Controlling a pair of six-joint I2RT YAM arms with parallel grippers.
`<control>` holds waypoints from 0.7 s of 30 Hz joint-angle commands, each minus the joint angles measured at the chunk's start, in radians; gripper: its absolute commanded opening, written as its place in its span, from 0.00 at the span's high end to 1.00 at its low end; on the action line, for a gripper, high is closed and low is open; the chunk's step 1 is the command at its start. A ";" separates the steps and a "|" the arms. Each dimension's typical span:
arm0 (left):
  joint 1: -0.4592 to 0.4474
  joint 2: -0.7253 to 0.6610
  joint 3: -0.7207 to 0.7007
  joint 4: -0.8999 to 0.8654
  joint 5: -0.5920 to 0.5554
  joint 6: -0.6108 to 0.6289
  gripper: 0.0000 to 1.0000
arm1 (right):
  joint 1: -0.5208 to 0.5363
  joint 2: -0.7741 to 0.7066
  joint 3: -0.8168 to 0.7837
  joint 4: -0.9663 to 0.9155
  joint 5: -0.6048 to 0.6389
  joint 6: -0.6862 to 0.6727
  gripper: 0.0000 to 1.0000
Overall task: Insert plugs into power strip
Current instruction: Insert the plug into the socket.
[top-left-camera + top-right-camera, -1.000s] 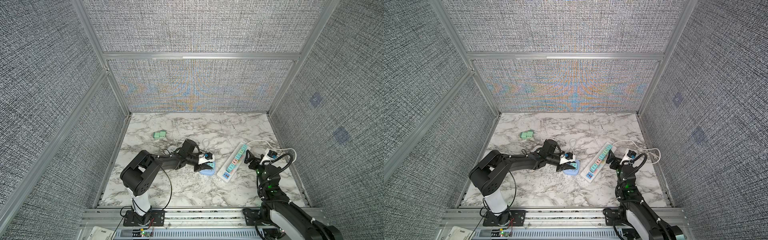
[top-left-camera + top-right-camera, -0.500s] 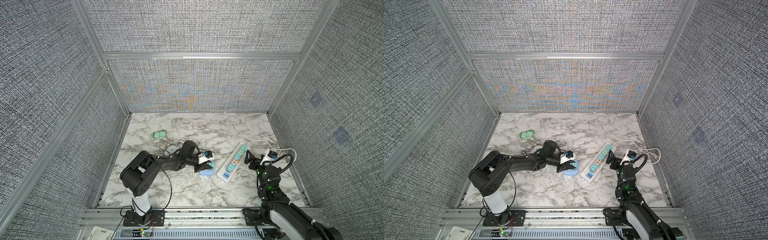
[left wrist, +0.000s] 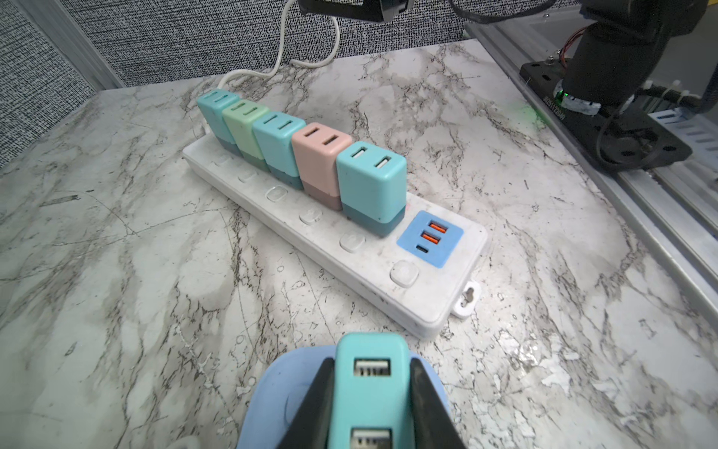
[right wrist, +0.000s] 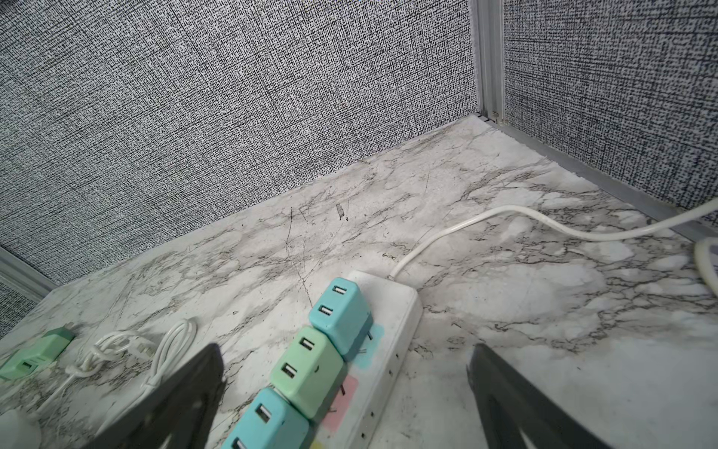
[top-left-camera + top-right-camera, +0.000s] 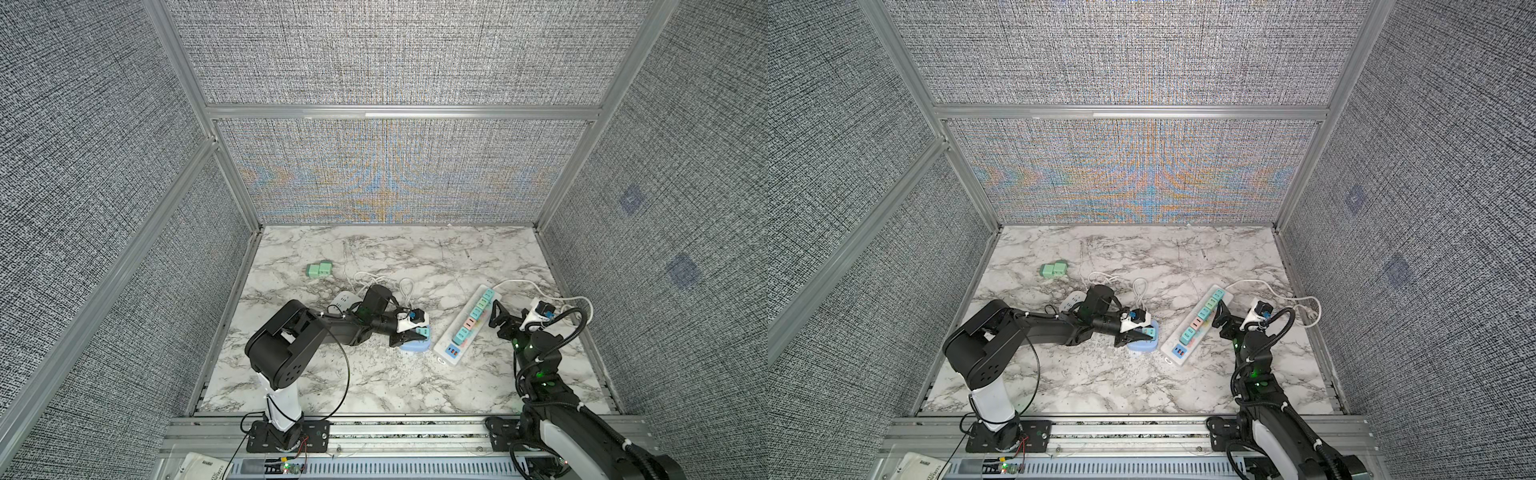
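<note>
- Teal plug [image 3: 371, 388]: clamped between the fingers of the left gripper [image 3: 372, 363], its two USB slots facing the wrist camera. It is held over a light-blue socket block, just beside the power strip [image 3: 427, 299] at the end that carries the blue USB panel [image 3: 429, 239]. Whether plug and block touch cannot be told.
- Five plugs [image 3: 277, 144]: seated upright in a row along the power strip, side by side. From the cord end they run teal, green, teal, pink plug [image 3: 320, 155], teal.
- Two green plugs [image 5: 320, 270]: loose on the desk [image 5: 374, 386], touching each other, well apart from the power strip on the held plug's side and nearer the back wall.
- Right gripper [image 4: 345, 352]: fingers spread wide and grasping nothing. It stands at the cord half of the power strip, on the side away from the held plug. In the right wrist view, the seated plugs show between its fingers.
- Cord [image 4: 447, 229]: white, leaving the power strip's far end and curving off across the marbled desk.
</note>
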 commanded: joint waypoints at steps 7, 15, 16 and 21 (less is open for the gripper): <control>-0.005 -0.144 0.000 -0.159 -0.150 -0.022 0.01 | 0.002 0.008 0.004 0.011 0.002 0.004 0.01; -0.004 -0.462 -0.124 0.070 -0.409 -0.169 0.01 | 0.002 0.014 0.007 0.011 0.002 0.004 0.01; -0.004 -0.504 -0.159 0.127 -0.460 -0.214 0.01 | 0.002 0.014 0.007 0.011 0.002 0.004 0.00; -0.002 -0.663 -0.270 0.249 -0.639 -0.404 0.01 | 0.002 0.014 0.006 0.011 0.002 0.004 0.01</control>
